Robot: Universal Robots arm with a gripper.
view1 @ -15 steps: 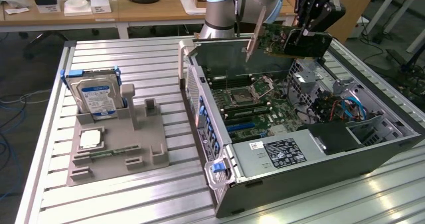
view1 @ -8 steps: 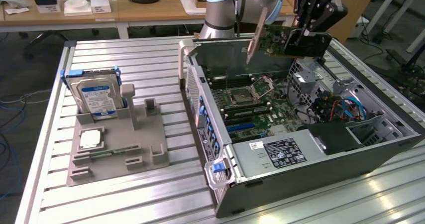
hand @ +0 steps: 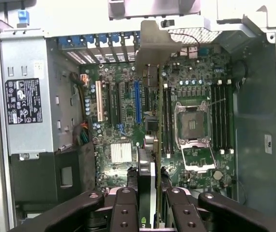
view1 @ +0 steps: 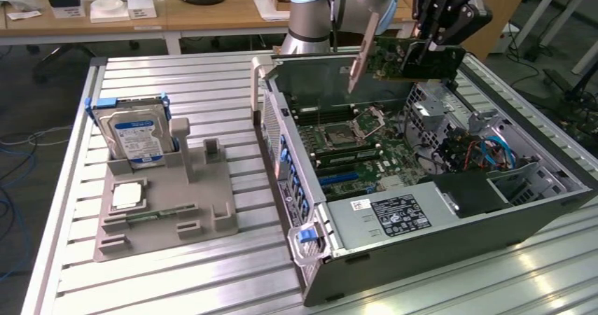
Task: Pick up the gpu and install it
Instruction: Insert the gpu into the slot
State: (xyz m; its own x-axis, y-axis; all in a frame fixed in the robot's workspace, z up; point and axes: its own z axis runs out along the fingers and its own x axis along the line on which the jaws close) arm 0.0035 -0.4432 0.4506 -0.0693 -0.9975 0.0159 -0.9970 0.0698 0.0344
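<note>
The gpu (view1: 397,57) hangs edge-down in the air over the back part of the open computer case (view1: 449,248), its silver bracket (view1: 359,61) pointing toward the exterior view's left. My gripper (view1: 433,47) is shut on the card's upper edge. In the wrist view the gpu (hand: 147,176) shows edge-on between my black fingers (hand: 123,212), its bracket (hand: 153,46) at the far end. My gripper (hand: 147,215) holds it above the motherboard (hand: 123,125), roughly in line with the blue expansion slot (hand: 138,101) and just beside it.
Inside the case are a CPU socket (view1: 344,131), a silver power supply (view1: 397,215) and blue cables (view1: 491,154). On the exterior view's left, a grey tray (view1: 210,210) holds an upright hard drive (view1: 136,136) and a memory stick (view1: 159,214). Desks stand behind.
</note>
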